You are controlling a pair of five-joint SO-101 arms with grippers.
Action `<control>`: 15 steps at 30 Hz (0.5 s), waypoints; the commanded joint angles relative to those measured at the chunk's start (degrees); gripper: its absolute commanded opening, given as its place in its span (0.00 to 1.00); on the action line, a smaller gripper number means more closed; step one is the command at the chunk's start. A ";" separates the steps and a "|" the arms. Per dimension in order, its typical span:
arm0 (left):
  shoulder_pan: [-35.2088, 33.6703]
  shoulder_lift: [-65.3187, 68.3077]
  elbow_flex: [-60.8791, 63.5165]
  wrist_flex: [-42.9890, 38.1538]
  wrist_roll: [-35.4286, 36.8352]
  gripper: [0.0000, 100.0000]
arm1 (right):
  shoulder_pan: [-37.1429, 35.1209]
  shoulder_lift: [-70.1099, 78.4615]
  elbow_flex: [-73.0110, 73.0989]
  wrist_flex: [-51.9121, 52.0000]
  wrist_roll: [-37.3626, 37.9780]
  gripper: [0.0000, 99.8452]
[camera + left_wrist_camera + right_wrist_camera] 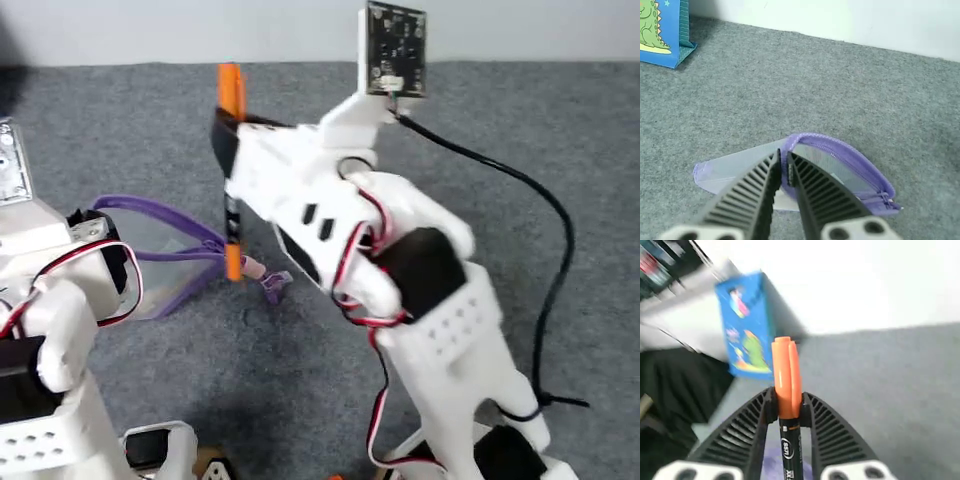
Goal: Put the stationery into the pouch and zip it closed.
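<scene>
A clear pouch [165, 250] with a purple zip rim lies on the grey carpet at the left, its mouth held up. My left gripper [783, 161] is shut on the purple rim of the pouch [835, 167]. My right gripper [228, 150] is shut on an orange-and-black marker [232, 205], which stands upright with its lower orange end by the pouch's zip end. In the right wrist view the marker [786, 385] sticks up between my right gripper's [787, 407] fingers. Whether the marker's tip is inside the pouch cannot be told.
A blue box with a dinosaur picture [660, 30] stands on the carpet by the far wall and shows as the blue box [747, 335] in the right wrist view. A black cable [545, 250] trails over the carpet at the right. Open carpet [500, 120] lies beyond the arms.
</scene>
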 commanded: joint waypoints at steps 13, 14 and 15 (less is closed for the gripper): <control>-0.18 0.35 1.54 0.88 0.88 0.01 | -4.70 -0.57 31.56 -55.96 4.13 0.01; -0.18 0.35 1.54 0.88 0.88 0.01 | -5.58 -0.57 32.35 -56.22 4.13 0.01; -0.18 0.35 1.54 0.88 0.88 0.01 | -6.46 -0.75 32.97 -56.22 4.13 0.01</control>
